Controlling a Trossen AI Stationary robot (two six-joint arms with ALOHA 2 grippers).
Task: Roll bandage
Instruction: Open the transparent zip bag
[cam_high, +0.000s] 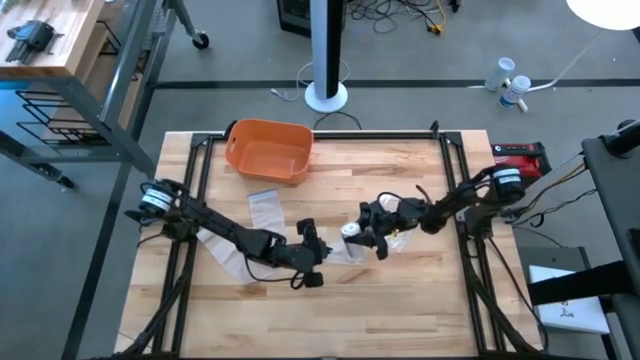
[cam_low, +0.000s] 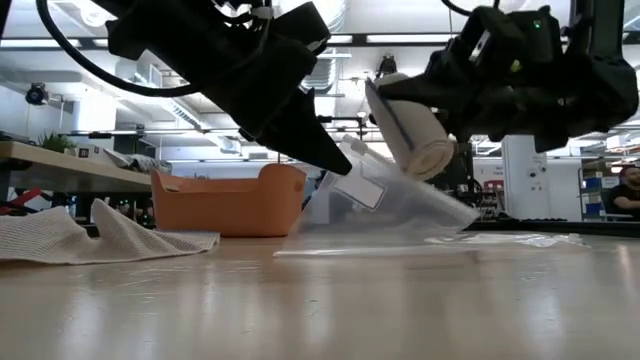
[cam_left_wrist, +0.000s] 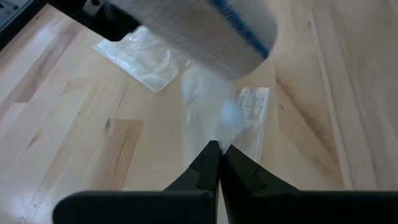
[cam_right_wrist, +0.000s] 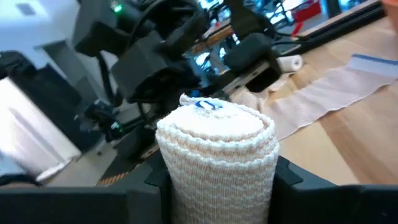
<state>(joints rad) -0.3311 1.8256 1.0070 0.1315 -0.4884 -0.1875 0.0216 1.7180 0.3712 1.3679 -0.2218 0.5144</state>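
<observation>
A rolled white bandage (cam_low: 415, 135) with a blue mark on its end hangs above the table's middle, between the fingers of my right gripper (cam_high: 368, 236). A clear plastic wrapper (cam_low: 400, 200) trails from my left gripper down toward the table. My left gripper (cam_left_wrist: 219, 154) is shut on this wrapper just below the roll. A second, unrolled bandage strip (cam_high: 262, 210) lies flat on the table to the left, running under my left arm. My left gripper pinches the clear wrapper's upper end (cam_left_wrist: 217, 134) between its two fingertips. The fingers slant down from the table's left. The film stretches from the fingers down to the table. My right gripper pinches the roll's curved sides (cam_right_wrist: 171, 165) between its two fingers, one on each side. The roll's end face (cam_right_wrist: 214, 124) points back at the wrist camera. The roll is lifted clear of the table and tilted.
An orange bin (cam_high: 268, 150) stands at the far left of the table. Another clear bag (cam_left_wrist: 140, 56) lies on the wood near the roll. A black frame (cam_high: 450, 160) borders the table top. Bare wood lies toward the near edge.
</observation>
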